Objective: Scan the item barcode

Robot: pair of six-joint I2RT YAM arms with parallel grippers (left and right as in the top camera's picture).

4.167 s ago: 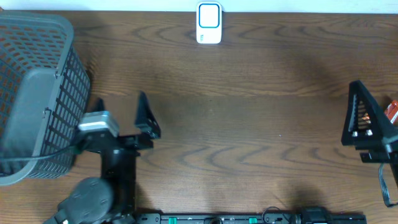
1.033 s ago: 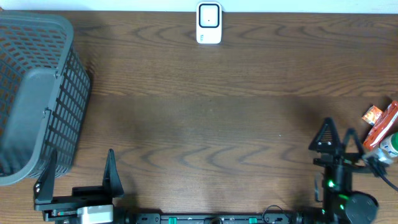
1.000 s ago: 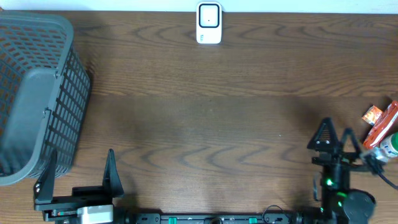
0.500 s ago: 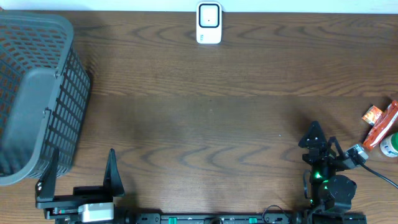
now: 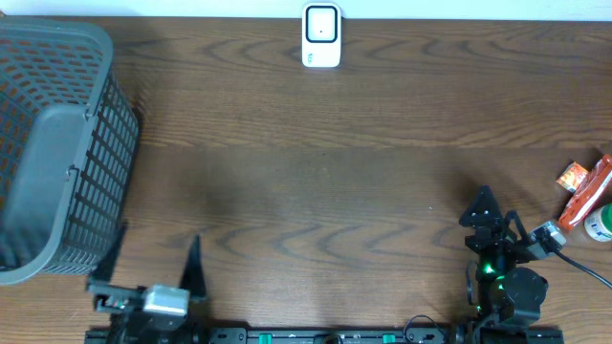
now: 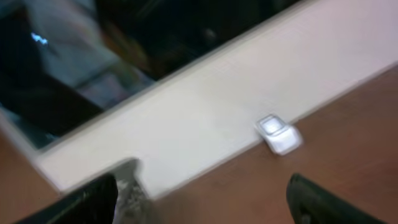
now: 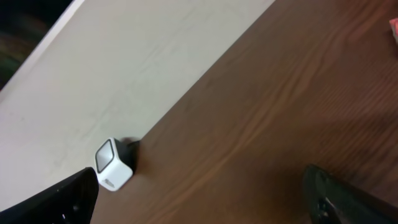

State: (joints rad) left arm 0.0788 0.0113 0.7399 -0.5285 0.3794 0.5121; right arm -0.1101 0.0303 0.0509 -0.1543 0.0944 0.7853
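The left gripper (image 5: 153, 264) sits by the near edge, jaws wide, holding nothing; the right gripper (image 5: 494, 218) is wide and empty too; the red packet (image 5: 595, 183) lies far right, near it but not touching; the white scanner (image 5: 321, 36) stands at the far edge; a grey basket (image 5: 57, 143) sits left.

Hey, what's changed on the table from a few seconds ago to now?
Both arms pulled back toward the near edge of the table. The left end effector left the side of the basket, then edged right in the last second; the right end effector came in from the right edge. Both are open and empty; nothing was grasped or released. The scanner and basket stayed put.
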